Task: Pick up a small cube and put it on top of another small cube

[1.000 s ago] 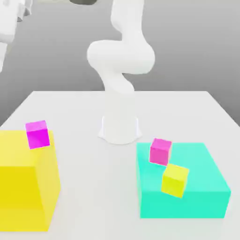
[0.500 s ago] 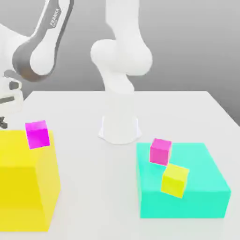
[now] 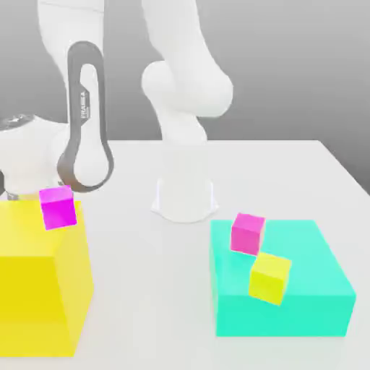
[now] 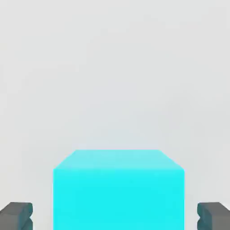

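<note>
Two of my dark grey fingertips stand apart on either side of the plain cyan cube (image 4: 118,200), with a gap at each side, so my gripper (image 4: 115,217) is unclenched and grasps nothing. I see no container. The cube sits between those fingertips over the pale surface, its sides squared up to them; I can make out no long axis. My white arm (image 3: 194,79) rises from the smooth, pale grey tabletop (image 3: 155,274), against a plain grey backdrop (image 3: 274,72) that darkens downward. A flat turquoise block (image 3: 282,316) lies toward the exterior view's right.
</note>
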`<move>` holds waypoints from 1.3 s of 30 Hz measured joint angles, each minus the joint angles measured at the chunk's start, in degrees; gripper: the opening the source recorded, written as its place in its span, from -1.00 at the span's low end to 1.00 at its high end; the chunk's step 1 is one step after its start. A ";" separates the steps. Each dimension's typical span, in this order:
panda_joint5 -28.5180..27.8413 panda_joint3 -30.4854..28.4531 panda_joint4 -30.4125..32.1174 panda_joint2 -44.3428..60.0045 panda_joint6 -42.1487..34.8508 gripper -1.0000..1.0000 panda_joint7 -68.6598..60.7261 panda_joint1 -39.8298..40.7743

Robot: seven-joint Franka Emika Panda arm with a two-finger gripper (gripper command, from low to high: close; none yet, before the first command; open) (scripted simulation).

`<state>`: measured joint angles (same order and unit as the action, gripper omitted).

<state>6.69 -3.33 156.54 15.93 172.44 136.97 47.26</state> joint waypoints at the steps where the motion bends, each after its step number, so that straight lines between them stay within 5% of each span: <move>1: 0.00 0.00 0.00 0.00 0.05 -1.00 0.00 0.00; 11: -4.75 -2.81 1.93 -10.88 -8.83 -1.00 3.54 -1.67; 18: -11.66 -2.44 -9.51 -20.92 -9.36 -1.00 -10.45 -2.75; 32: 1.64 13.23 -5.10 -47.13 -31.73 -1.00 -17.80 -31.61; 39: 9.03 24.25 3.54 -54.93 -44.12 -1.00 -10.12 -46.28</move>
<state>15.72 20.91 160.08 -39.00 128.32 126.85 0.97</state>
